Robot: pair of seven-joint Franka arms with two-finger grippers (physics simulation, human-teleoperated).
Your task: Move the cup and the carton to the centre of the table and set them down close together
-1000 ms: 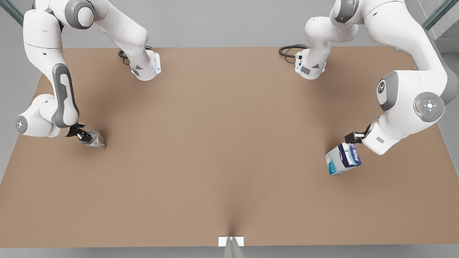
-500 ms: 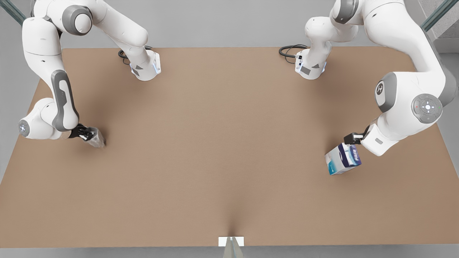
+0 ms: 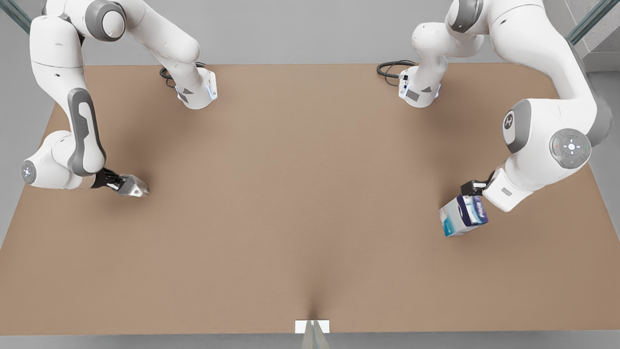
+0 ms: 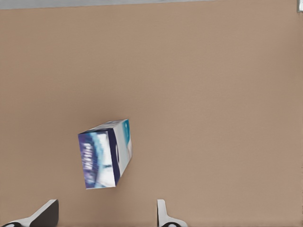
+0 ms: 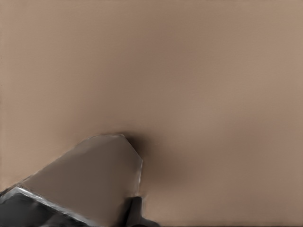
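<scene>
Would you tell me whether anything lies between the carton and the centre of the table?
Nothing visible does: only bare table lies between the carton and the centre. The left gripper is right beside the carton. The cup, at the right gripper, is far across.

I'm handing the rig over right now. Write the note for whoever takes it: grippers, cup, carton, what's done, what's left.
Left gripper: at the front view's right, open, poised by the carton, not gripping it.
Right gripper: at the front view's left, shut on the cup, low over the table.
Done: cup grasped. Neither item is at the centre yet.
Left: grasp the carton, carry both to the table's middle, set them down close together, release.
</scene>
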